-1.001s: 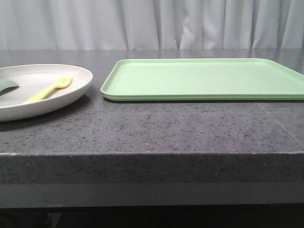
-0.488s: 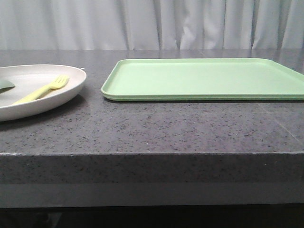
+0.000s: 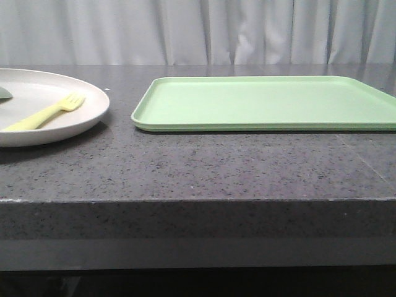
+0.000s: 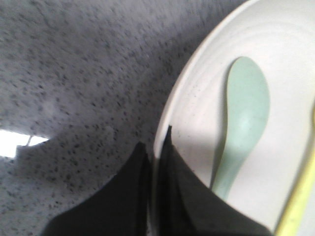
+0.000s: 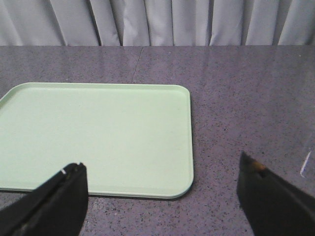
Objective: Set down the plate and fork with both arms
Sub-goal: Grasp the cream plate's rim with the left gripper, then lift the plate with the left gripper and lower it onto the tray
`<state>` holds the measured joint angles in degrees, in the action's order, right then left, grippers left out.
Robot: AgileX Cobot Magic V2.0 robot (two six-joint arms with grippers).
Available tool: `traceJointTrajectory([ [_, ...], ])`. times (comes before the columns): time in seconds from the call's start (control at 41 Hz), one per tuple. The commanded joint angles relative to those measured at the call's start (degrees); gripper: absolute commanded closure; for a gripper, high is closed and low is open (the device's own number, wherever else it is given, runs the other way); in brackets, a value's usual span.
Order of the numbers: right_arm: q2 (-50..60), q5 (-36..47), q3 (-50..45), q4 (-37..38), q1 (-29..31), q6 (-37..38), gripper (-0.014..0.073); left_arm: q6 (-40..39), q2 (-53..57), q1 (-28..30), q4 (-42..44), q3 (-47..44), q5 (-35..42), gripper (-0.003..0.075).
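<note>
Cream plate pinched at its rim by the left gripper!
Fork rides inside; right gripper gapes wide above the tray.

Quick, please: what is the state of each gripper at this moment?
Left gripper: closed on the rim of the plate.
Right gripper: open, holding nothing, above the table near the green tray.

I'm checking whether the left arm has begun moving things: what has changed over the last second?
The plate, gripped at its rim by the left gripper, has slid left and looks slightly raised, carrying the fork and the grey-green spoon with it. The green tray stayed put on the counter. The right gripper hangs open.
</note>
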<state>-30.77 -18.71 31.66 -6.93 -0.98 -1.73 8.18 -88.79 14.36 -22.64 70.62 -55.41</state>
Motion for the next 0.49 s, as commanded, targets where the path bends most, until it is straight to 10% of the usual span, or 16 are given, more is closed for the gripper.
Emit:
traceJointTrajectory([
  [0.0,-0.51,4.31,1.99,-0.09,0.14,-0.09,-0.0041,2.42,2.83,1.91,-8.36,1.38,2.51,0.0738],
  [0.464,-0.51,4.31,1.99,-0.09,0.14,-0.09,-0.0041,0.75,-0.69,-11.1,-13.65,9.52,3.34,0.0738],
])
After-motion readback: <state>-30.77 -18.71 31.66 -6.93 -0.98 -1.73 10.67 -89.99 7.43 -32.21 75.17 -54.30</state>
